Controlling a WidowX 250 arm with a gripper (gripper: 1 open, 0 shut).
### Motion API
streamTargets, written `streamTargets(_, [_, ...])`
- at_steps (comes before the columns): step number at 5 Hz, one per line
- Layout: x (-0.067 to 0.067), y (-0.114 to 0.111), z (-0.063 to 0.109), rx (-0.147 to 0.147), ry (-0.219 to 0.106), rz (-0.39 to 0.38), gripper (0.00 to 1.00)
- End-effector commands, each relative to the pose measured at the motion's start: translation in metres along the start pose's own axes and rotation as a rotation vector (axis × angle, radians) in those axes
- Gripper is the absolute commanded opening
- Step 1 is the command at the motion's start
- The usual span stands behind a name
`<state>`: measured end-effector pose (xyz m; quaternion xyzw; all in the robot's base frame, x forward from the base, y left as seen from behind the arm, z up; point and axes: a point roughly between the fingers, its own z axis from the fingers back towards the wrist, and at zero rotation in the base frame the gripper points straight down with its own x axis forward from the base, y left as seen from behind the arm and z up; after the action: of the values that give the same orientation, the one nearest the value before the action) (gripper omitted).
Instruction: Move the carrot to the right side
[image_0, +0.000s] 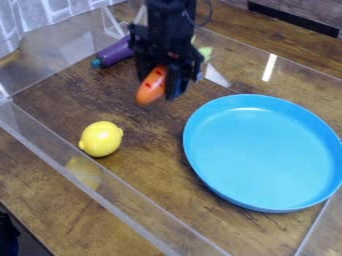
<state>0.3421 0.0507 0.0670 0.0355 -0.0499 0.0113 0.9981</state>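
Observation:
The carrot (152, 86) is a small glossy orange toy, held slanted between the black fingers of my gripper (158, 78), which is shut on it and points straight down. Its green top shows at the right side of the gripper. The carrot hangs low over the wooden table (147, 160), left of the blue plate and between the eggplant and the lemon.
A large blue plate (262, 150) lies at the right. A yellow lemon (100, 138) sits at the left front. A purple eggplant (115, 51) lies at the back left, partly behind the gripper. Clear plastic walls (54, 140) border the table.

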Motion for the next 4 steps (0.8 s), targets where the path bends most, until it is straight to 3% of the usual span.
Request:
streamTargets(1, [0.007,0.013,-0.009,0.022,-0.03,0.012,0.0])
streamTargets(2, [0.009,0.017,-0.03,0.018,-0.028,0.013,0.0])
streamTargets(4, [0.013,0.025,-0.04,-0.013,-0.03,0.012,0.0])
